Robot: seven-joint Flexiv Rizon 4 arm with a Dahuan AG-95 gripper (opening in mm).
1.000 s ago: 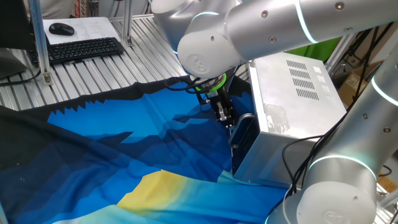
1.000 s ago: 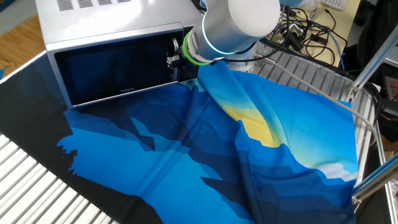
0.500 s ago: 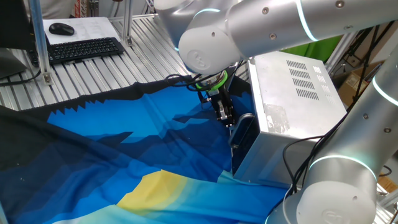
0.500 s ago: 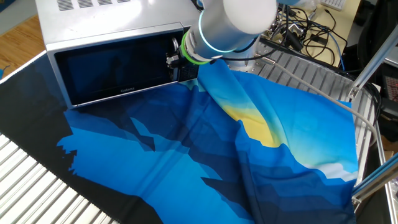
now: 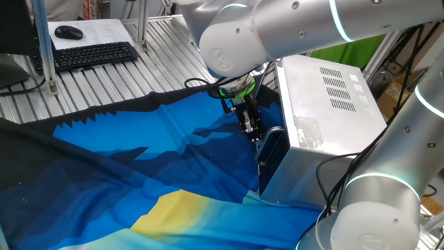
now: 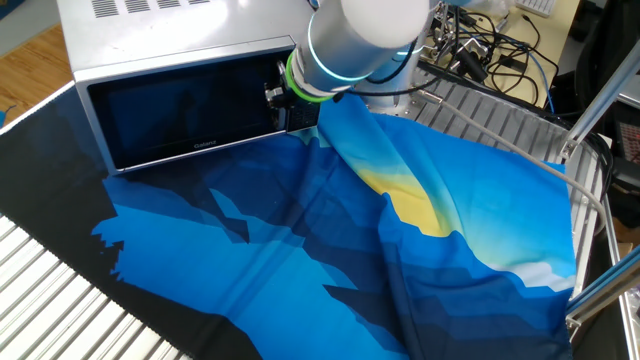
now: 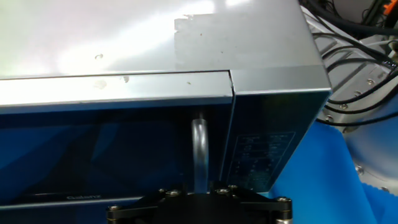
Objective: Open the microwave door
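I see the gripper (image 5: 251, 130) at the curved silver handle (image 7: 199, 152) of the dark-glass microwave door (image 6: 185, 110); can't tell finger spacing.

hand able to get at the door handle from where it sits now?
Probably yes. The hand sits right at the microwave door's curved handle, with nothing between them. Whether the fingers already grip it is hidden by the hand's own body.
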